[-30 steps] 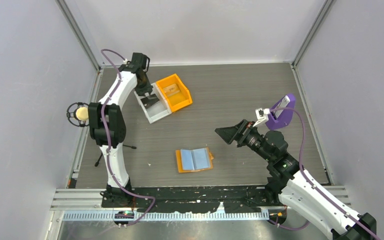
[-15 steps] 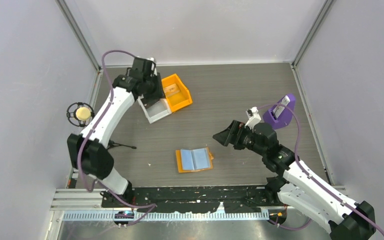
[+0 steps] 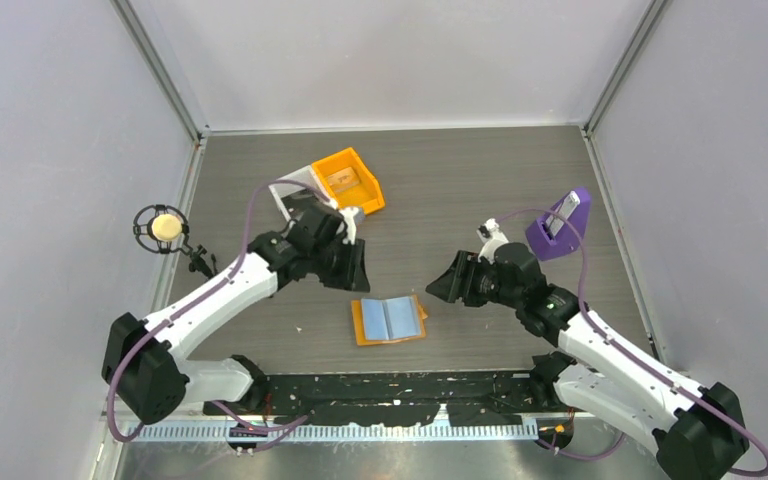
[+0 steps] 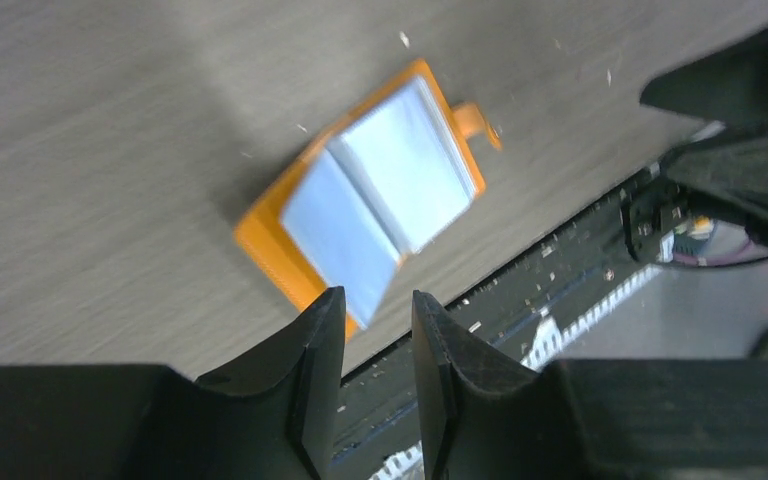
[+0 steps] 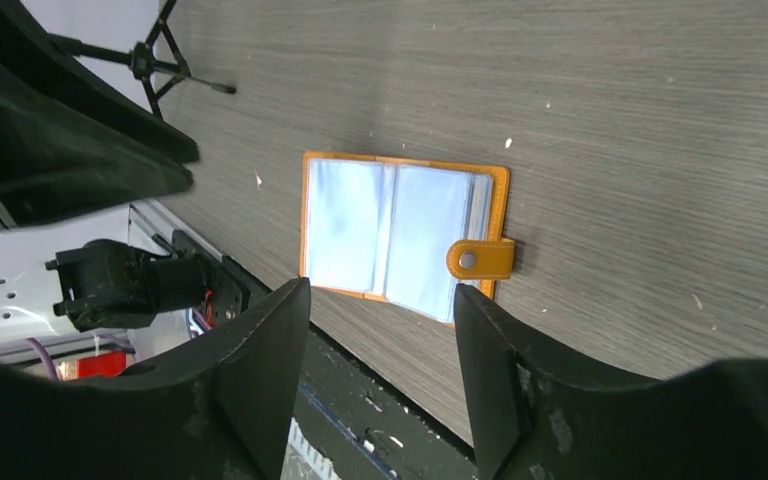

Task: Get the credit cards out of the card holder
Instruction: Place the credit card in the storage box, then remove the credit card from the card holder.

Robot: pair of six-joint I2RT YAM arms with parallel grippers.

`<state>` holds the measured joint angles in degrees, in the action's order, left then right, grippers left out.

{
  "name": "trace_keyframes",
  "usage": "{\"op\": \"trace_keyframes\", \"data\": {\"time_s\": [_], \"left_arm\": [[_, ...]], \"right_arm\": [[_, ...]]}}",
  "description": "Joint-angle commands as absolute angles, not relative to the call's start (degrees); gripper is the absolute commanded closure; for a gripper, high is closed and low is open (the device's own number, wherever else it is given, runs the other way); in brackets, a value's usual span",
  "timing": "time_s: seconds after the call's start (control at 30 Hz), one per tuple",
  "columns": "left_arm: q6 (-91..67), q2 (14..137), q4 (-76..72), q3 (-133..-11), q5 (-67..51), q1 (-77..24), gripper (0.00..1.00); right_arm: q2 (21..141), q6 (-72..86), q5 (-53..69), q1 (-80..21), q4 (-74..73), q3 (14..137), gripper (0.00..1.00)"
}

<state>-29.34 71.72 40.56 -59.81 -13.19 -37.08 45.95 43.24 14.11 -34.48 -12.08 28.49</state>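
flat orange booklet-style card holder (image 3: 388,319): we see it lying open on the grey wood-grain table (image 3: 480,180), pale blue pockets up, near the front edge.
left gripper (image 3: 355,268): we see it hovering just beyond the holder's far-left corner, fingers narrowly apart, holding nothing.
right gripper (image 3: 440,285): we see it near the holder's right side, fingers spread wide.

Bright even light, soft shadows; left wrist pic motion-blurred, rest sharp

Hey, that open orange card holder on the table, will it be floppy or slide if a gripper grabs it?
The card holder lies flat and thin, so it will probably slide on the table when pushed. Its clear sleeves look soft, so it is likely floppy if lifted by one edge.
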Motion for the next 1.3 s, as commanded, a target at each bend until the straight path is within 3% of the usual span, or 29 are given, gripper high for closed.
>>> {"op": "trace_keyframes", "data": {"time_s": [0.0,0.27,0.8,1.27], "left_arm": [[-34.8,70.2,25.2,-51.8,-20.6,-41.2,0.67],[-42.5,77.0,8.7,-40.4,-23.0,-41.9,0.75],[-45.6,84.5,5.5,-34.3,-18.6,-42.5,0.81],[-46.3,77.4,9.8,-32.5,-16.2,-42.7,0.80]], "right_arm": [[49.2,41.5,17.4,-36.9,-8.4,30.1,0.41],[59.9,44.4,15.0,-43.5,-3.2,31.4,0.42],[76.4,48.3,13.7,-46.7,7.8,31.4,0.47],[78.8,47.2,10.2,-46.7,6.8,30.0,0.53]]}}
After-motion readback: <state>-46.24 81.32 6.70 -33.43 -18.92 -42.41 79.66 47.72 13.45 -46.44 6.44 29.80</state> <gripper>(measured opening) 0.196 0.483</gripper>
